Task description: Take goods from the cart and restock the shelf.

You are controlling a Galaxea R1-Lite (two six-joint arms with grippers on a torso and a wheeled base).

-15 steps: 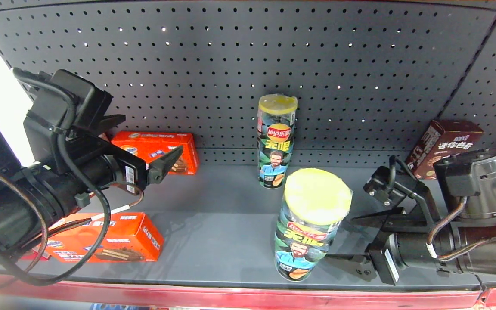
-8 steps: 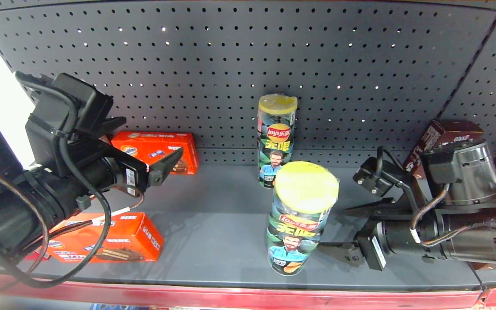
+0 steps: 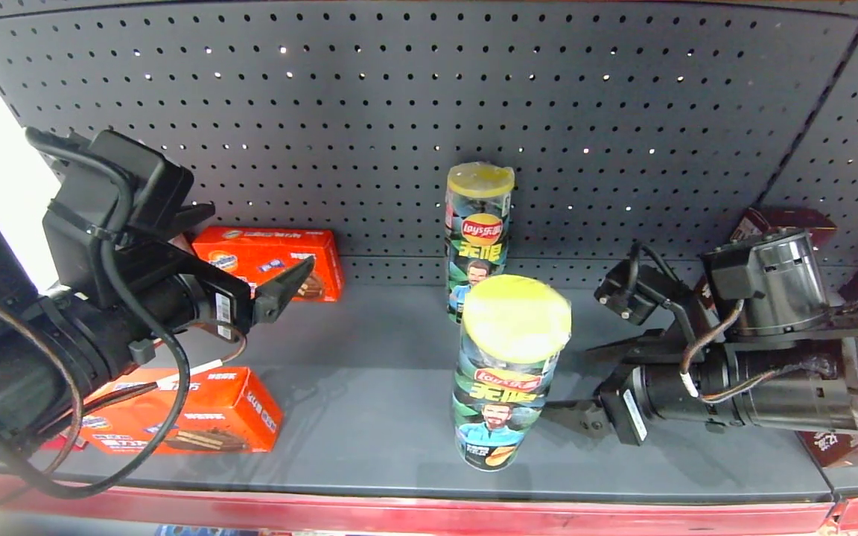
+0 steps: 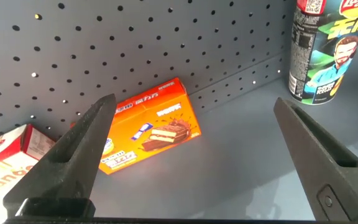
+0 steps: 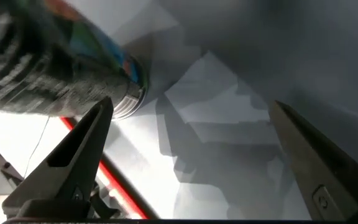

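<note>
Restock: chip can point(image 3: 507, 387) free on shelf point(image 3: 369, 387)

The chip can is standing upright near the shelf's front edge. The right gripper point(image 3: 569, 378) is hanging just beside it, jaws spread, gripping nothing. The left gripper point(image 3: 263, 232) is hovering near orange boxes point(image 3: 198, 409), jaws likewise spread.

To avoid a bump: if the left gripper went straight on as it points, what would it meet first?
The left gripper would probably meet the rear orange box by the back panel; depth is unclear.

Yellow-lidded chip can point(image 3: 511, 372) upright, shelf point(image 3: 369, 417) front.
</note>
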